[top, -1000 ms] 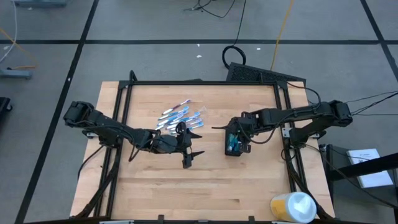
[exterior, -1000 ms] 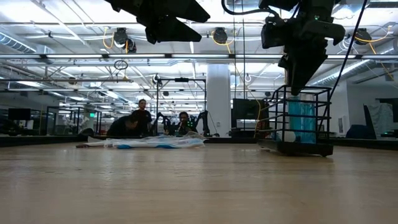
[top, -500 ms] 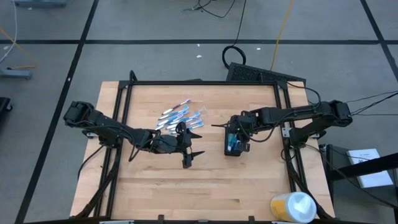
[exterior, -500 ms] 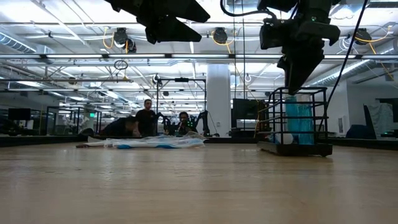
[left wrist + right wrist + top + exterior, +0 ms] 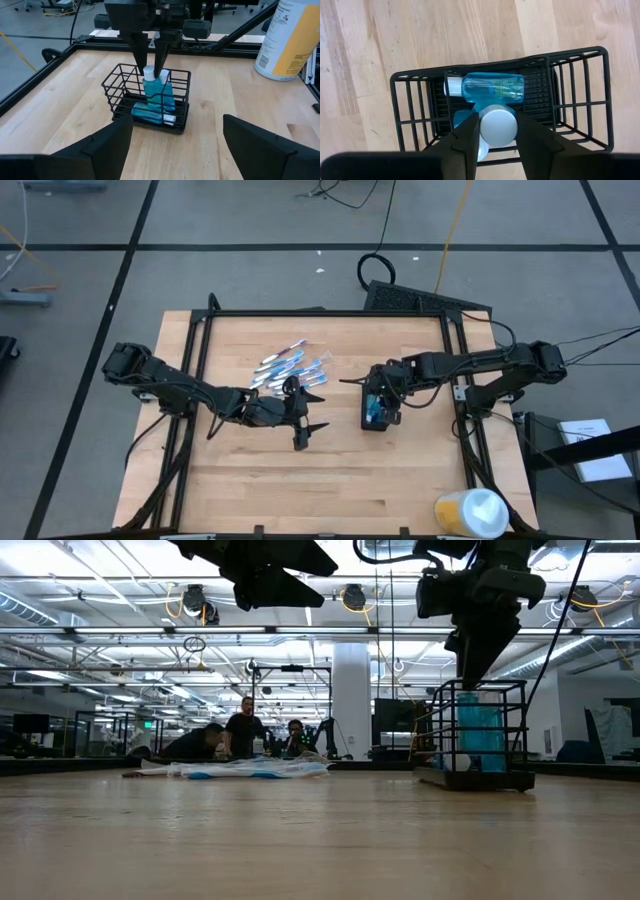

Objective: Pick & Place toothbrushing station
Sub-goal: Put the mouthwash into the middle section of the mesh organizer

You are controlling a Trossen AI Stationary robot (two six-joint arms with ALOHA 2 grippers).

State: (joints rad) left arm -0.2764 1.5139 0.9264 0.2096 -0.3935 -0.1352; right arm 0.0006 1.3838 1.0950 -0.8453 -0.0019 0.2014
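The black wire-mesh cup (image 5: pixel 378 412) stands on the table right of centre and also shows in the left wrist view (image 5: pixel 150 102). It holds blue tubes with white caps. One tube lies flat (image 5: pixel 490 86) and two stand upright (image 5: pixel 152 87). My right gripper (image 5: pixel 498 127) reaches down into the cup and is shut on one upright tube. The blue-and-white toothbrushes (image 5: pixel 290 368) lie in a loose pile on the table, left of the cup. My left gripper (image 5: pixel 315 405) hangs open and empty just near of the pile, facing the cup. My right gripper pinches that upright tube's round white cap (image 5: pixel 498 125) between its two fingers. The fingers (image 5: pixel 142 50) come from above, pointing down. The tube stands upright below them with its lower end inside the cup (image 5: pixel 478 735).
A yellow-and-white roll (image 5: pixel 470 512) stands at the table's near right corner and shows in the left wrist view (image 5: pixel 290 37). A black frame (image 5: pixel 330 312) edges the table. Bare wood lies near of both grippers. People stand in the room beyond (image 5: pixel 240 730).
My right gripper has edged slightly toward the table's left over the cup, and the gripped tube has shifted with it.
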